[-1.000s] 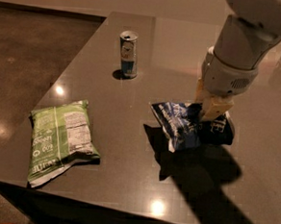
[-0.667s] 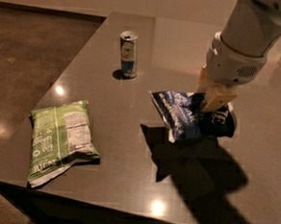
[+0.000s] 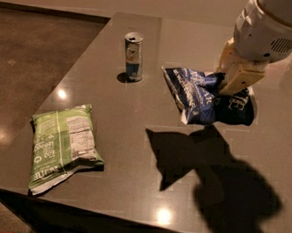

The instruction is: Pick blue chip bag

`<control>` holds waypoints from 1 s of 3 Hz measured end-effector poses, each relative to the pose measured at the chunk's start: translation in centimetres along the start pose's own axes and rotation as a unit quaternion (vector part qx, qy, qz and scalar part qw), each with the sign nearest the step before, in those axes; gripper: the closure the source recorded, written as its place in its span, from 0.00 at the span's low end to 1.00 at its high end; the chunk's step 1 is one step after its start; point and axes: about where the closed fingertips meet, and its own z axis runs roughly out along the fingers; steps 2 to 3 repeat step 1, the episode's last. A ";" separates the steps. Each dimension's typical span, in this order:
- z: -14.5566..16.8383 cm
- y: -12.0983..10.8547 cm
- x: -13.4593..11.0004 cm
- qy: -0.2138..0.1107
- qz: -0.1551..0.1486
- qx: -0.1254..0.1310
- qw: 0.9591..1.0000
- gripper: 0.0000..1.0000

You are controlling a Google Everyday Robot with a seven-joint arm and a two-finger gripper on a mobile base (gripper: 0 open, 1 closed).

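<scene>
The end effector was up in the air to the right of the can, pinching the blue chip bag tight. The bag hung above the tabletop, and its dark shadow lay under it. The green bag lay flat, in front of the can and to its left.
</scene>
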 end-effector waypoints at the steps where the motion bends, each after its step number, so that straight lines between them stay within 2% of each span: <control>1: 0.3 -0.4 -0.2 -0.001 -0.002 0.008 1.000 1.00; 3: 0.3 -0.4 -0.2 -0.001 -0.002 0.008 1.000 1.00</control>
